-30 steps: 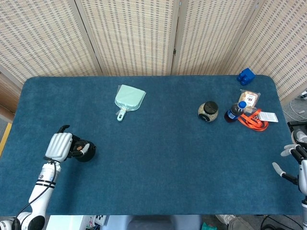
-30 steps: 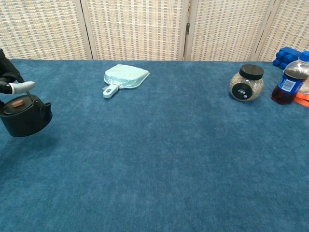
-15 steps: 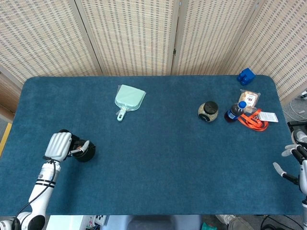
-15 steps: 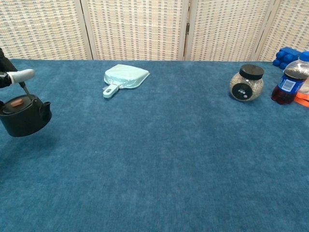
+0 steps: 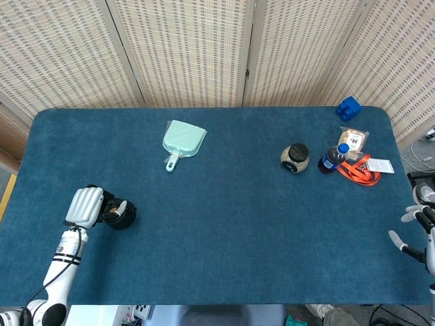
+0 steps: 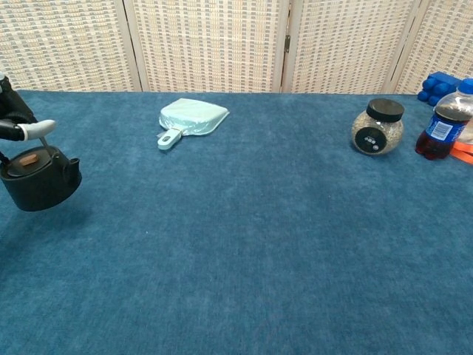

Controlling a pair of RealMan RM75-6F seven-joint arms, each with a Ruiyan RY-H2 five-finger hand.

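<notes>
A small black teapot (image 5: 122, 214) with a brown knob on its lid hangs in the air over the near left of the blue table; in the chest view the teapot (image 6: 38, 180) looks slightly tilted. My left hand (image 5: 86, 206) is right beside it and holds its thin wire handle, with a white fingertip (image 6: 37, 129) over the lid. My right hand (image 5: 416, 229) hangs past the table's right edge, fingers apart, holding nothing. The chest view does not show it.
A mint dustpan (image 5: 183, 140) lies at the back left of centre. At the back right stand a black-lidded jar (image 5: 295, 157) and a dark drink bottle (image 5: 332, 158), with an orange strap (image 5: 360, 171), a snack packet (image 5: 354, 139) and a blue block (image 5: 348, 107).
My left hand's finger rose over the teapot, then came back down, and the teapot shifted a little to the right. The right hand has barely moved.
</notes>
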